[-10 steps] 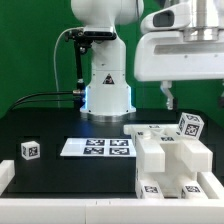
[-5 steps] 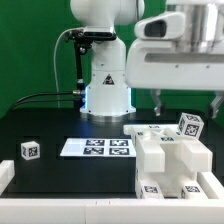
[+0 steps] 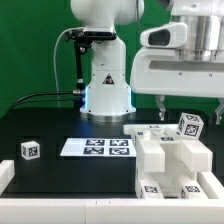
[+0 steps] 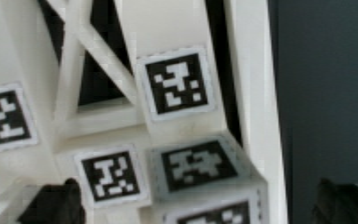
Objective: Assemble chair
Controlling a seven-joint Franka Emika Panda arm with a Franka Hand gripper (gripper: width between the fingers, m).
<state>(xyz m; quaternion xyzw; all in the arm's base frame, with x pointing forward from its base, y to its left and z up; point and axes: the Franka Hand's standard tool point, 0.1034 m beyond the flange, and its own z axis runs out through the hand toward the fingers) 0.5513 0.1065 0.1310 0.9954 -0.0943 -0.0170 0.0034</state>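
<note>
Table (image 3: 45,125) left half of frame open, 1 small block (image 3: 30,150) only; lower right blocked w/ chair parts (image 3: 160,158).

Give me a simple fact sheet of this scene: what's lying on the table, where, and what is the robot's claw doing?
Surface: black table, green backdrop behind
Robot: white robot base at the back, middle
Gripper: gripper open, holding nothing, hanging above the chair parts
Chair parts: chair parts, chunky white tagged blocks clustered at the exterior view's right
Loose piece: small cube, white, tagged, alone at the exterior view's left
Marker board: marker board, flat on the table between cube and cluster
</note>
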